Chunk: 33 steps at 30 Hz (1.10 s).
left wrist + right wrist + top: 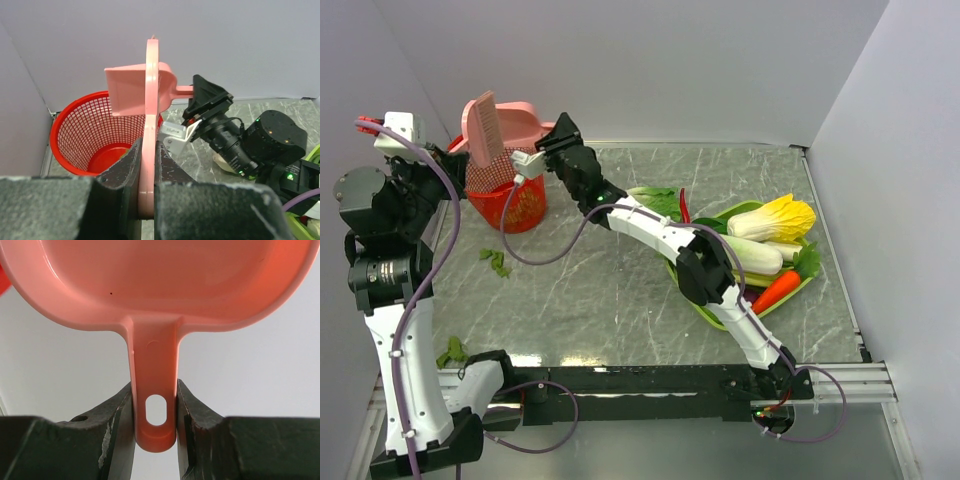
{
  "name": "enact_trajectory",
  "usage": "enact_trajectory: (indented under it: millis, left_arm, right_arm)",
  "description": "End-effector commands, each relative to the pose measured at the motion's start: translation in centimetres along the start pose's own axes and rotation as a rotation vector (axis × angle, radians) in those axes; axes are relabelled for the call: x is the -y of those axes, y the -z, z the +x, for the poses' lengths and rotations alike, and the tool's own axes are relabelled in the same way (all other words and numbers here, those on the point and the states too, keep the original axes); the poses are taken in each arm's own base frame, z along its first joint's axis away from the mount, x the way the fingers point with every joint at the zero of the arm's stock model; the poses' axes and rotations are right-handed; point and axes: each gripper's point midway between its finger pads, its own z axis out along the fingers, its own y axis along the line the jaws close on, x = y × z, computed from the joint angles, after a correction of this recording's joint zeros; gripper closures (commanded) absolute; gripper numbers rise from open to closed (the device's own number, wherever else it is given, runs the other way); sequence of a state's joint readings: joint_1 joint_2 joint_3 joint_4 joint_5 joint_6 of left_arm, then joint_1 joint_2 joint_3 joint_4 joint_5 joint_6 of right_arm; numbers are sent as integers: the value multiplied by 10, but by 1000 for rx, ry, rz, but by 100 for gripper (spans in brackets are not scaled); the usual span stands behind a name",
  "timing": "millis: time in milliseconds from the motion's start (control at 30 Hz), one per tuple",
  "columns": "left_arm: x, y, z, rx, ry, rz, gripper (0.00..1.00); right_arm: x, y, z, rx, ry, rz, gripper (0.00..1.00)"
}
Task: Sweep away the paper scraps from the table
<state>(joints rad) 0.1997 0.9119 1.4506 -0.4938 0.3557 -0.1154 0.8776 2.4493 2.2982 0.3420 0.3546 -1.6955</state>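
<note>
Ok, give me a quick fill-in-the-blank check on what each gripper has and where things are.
1. The right gripper grips the dustpan by its ____.
2. The dustpan hangs over the ____ basket.
3. The left gripper is shut on a pink ____.
4. Some scraps lie on the ____.
Missing words: handle; red; brush; table.

A red mesh basket (pixel 510 205) stands at the far left corner of the table (pixel 620 290), with a pink dustpan (pixel 523 120) and a pink brush (pixel 488 125) raised above it. Toward the right edge, a lime green tray (pixel 735 210) carries a yellow-tipped cabbage (pixel 775 218) and a carrot (pixel 777 290). A red chili (pixel 684 205) lies just beside the tray.
</note>
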Motion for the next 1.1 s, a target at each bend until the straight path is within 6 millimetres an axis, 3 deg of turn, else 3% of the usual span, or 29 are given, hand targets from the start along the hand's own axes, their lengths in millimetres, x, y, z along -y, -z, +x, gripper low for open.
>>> enact_trajectory:
  millis: [0,100,200,267,300,333,400,433,467,533,567,600,633,700,733,767,833,900,967,1067]
  left_arm:
    - [-4,10,-33,85,-68,-41,99]
    - [-16,20,-41,97,-133,-121,99]
    - [-28,36,-50,117,-289,-194,99]
    - [-29,44,-42,72,-371,-194,99]
    - [-30,49,-40,39,-473,-183,99]
    - [-31,52,-34,3,-518,-176,99]
    - [-39,58,-11,-132,-624,-165,99]
    - [-42,59,-2,-181,-656,-155,99]
    - [-45,65,20,-286,-714,-117,99]
    - [-46,67,49,-419,-761,-34,99]
    - [-49,69,60,-484,-805,1,99]
    - [-54,73,82,-603,-776,29,99]
    - [-63,76,91,-678,-775,10,99]
    - [-74,85,117,-853,-753,31,99]
    - [-82,89,122,-912,-761,9,99]
    - [-90,92,132,-963,-760,-9,99]
    - [-99,103,140,-1025,-813,-28,99]
    - [-105,114,163,-1112,-841,-7,99]
    - [-113,125,188,-1220,-802,-33,99]
    - [-118,136,210,-1297,-720,-98,99]
  right_arm:
    - [43,2,32,-61,-140,95,100]
    - [66,14,47,-79,-281,141,100]
    - [77,27,58,-78,-370,154,100]
    - [86,38,71,-102,-469,151,100]
    - [87,43,76,-117,-500,141,100]
    - [75,46,84,-144,-567,96,100]
    - [74,63,96,-186,-639,41,100]
    - [56,71,99,-217,-700,-34,100]
    - [59,84,103,-229,-735,-57,100]
    - [47,100,98,-228,-824,-137,100]
    - [41,118,100,-234,-836,-190,100]
    - [36,127,95,-212,-861,-233,100]
    - [22,139,91,-220,-904,-284,100]
    - [22,164,84,-194,-953,-365,100]
    - [6,176,79,-199,-997,-422,100]
    - [11,189,75,-174,-1018,-453,100]
    - [-8,214,62,-132,-1040,-581,100]
    - [-29,237,53,-130,-1042,-715,100]
    - [-45,257,41,-98,-1053,-830,100]
    - [-65,279,38,-126,-1043,-918,100]
